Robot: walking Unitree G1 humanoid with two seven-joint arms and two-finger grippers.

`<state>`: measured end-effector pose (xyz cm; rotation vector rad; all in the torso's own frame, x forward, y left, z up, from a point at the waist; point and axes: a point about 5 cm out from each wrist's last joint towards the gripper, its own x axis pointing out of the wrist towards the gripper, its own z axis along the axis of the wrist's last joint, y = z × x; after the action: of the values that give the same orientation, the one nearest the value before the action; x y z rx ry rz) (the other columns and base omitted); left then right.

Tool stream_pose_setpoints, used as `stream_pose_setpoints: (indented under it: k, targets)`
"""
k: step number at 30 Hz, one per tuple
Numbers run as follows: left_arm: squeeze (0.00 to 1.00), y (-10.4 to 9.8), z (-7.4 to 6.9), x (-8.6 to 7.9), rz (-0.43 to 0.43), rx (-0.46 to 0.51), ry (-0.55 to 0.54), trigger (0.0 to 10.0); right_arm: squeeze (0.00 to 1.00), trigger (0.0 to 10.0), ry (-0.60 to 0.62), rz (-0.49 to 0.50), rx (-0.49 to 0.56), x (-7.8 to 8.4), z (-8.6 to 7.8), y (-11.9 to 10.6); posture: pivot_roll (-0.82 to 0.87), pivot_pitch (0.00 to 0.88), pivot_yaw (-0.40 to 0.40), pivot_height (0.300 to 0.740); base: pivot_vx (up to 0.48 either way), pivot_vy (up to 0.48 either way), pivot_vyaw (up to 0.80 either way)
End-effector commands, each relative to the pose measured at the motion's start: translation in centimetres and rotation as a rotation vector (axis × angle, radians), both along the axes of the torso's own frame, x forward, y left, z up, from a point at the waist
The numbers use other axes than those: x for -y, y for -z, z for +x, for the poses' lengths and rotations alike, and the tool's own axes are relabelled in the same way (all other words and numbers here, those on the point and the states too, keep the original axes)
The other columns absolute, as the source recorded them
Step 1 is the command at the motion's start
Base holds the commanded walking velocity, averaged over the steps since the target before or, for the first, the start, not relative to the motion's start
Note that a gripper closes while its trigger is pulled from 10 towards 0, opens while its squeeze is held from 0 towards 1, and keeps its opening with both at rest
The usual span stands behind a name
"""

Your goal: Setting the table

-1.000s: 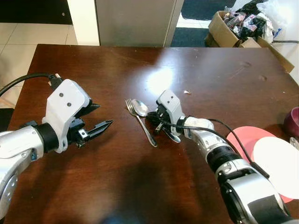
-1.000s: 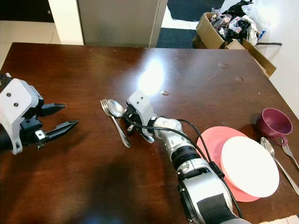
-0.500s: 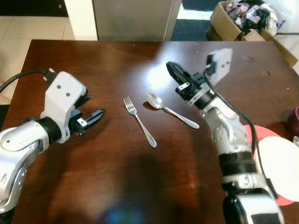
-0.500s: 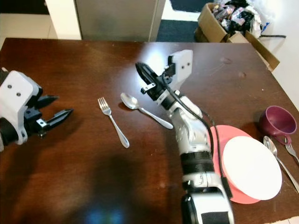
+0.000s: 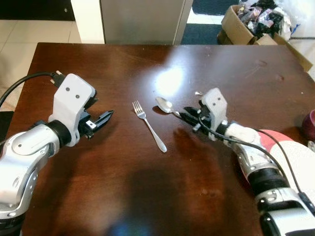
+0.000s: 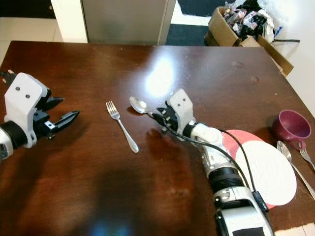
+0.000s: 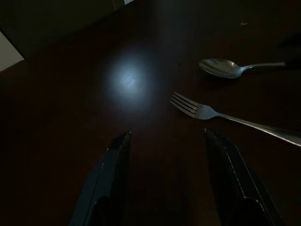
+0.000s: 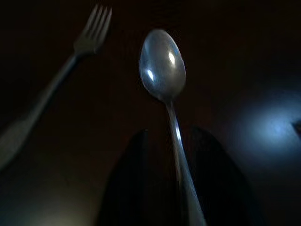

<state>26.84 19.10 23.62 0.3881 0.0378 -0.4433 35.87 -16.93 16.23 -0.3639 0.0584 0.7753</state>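
The right gripper (image 5: 187,116) is low over the dark wooden table (image 5: 147,196), its black fingers (image 8: 127,188) reaching toward the spoon (image 5: 165,105) from the handle end. In the right wrist view the handle runs straight between the two fingers, which sit narrowly parted on either side of it; whether they actually pinch the metal I cannot tell. The bowl of the spoon points away from the gripper, toward the far left of the table, and lies flat on the wood.

Just beside the spoon, to the robot's left, lies the fork (image 5: 149,126), tines toward the far edge, handle angled back toward the robot. Fork and spoon are close but apart.

Over on the left, the left gripper (image 5: 101,119) hovers above bare table, well apart from the fork, fingers (image 7: 113,174) spread wide with nothing between them. Its wrist view looks past the open fingers at the fork and the spoon beyond.

At the right side of the table sits a white plate (image 6: 266,173) stacked on a pink plate (image 6: 231,140). Near them is a purple cup (image 6: 290,128), and beside the plates a second spoon (image 6: 290,160) and second fork (image 6: 306,157). A cardboard box (image 5: 243,22) of clutter sits on the floor past the far corner
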Motion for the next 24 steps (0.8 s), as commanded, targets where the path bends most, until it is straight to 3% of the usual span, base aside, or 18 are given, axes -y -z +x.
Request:
stream_pose_setpoints:
  k: [1, 5, 6, 12, 15, 24]
  targets:
    - [0.00, 0.3, -0.2, -0.2, 0.002, -0.009, -0.011, 10.0, 1.00, 10.0, -0.019, -0.009, -0.023, 0.1, 0.0, 0.0, 0.16, 0.143, -0.023, 0.740, 0.000, 0.000, 0.00]
    - [0.00, 0.3, -0.4, -0.3, 0.007, -0.013, -0.015, 10.0, 1.00, 10.0, -0.096, 0.056, -0.078, -0.5, 0.1, 0.1, 0.17, 0.159, -0.016, 0.740, 0.000, 0.000, 0.00]
    - [0.00, 0.2, -0.4, -0.4, 0.009, -0.014, -0.016, 10.0, 0.03, 10.0, -0.112, 0.062, -0.086, -0.7, 0.1, 0.1, 0.18, 0.163, -0.014, 0.740, 0.000, 0.000, 0.00]
    - [0.00, 0.0, -1.0, -1.0, 0.031, -0.027, -0.026, 10.0, 0.00, 10.0, -0.123, 0.041, -0.098, -1.0, 1.0, 0.3, 0.21, 0.194, 0.000, 0.740, 0.000, 0.000, 0.00]
    - [0.00, -0.1, -1.4, -1.4, 0.042, -0.036, -0.035, 10.0, 0.00, 10.0, -0.077, -0.016, -0.084, -0.5, 1.4, 0.4, 0.22, 0.210, 0.007, 0.740, 0.000, 0.000, 0.00]
    - [0.00, -0.2, -1.8, -1.7, 0.049, -0.049, -0.041, 10.0, 0.00, 10.0, -0.037, -0.038, -0.077, 0.4, 1.9, -0.1, 0.24, 0.226, 0.015, 0.740, 0.000, 0.000, 0.00]
